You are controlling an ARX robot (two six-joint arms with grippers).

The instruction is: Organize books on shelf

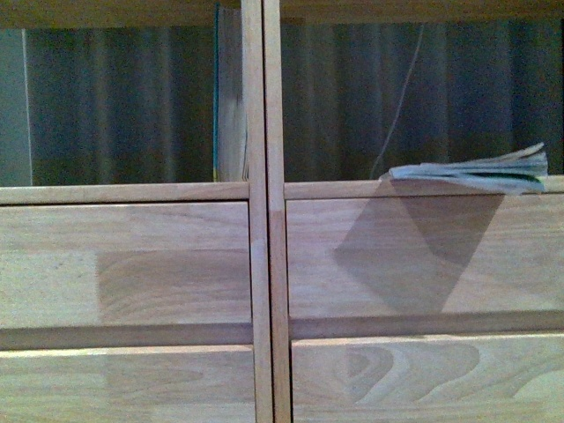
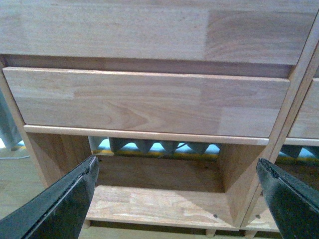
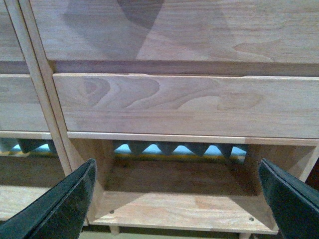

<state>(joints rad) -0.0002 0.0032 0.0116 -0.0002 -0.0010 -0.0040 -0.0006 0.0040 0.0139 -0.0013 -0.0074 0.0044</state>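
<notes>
The light-wood shelf (image 1: pixel 264 264) fills the front view, with open compartments above the drawer fronts (image 1: pixel 132 264). A floppy pale book (image 1: pixel 476 169) lies flat in the right compartment, with its pages overhanging the front edge. A thin book with a dark green edge (image 1: pixel 217 106) stands upright against the central divider in the left compartment. Neither arm shows in the front view. My left gripper (image 2: pixel 177 199) is open and empty, facing the bottom-left compartment (image 2: pixel 159 204) under a drawer. My right gripper (image 3: pixel 174 199) is open and empty, facing the bottom-right compartment (image 3: pixel 184 206).
A grey ribbed backdrop (image 1: pixel 115 97) shows through the open compartments. A thin white cable (image 1: pixel 401 97) hangs in the right one. A blue strip (image 3: pixel 189 149) shows behind the bottom compartments. Short legs and pale floor (image 2: pixel 15 179) lie below the shelf.
</notes>
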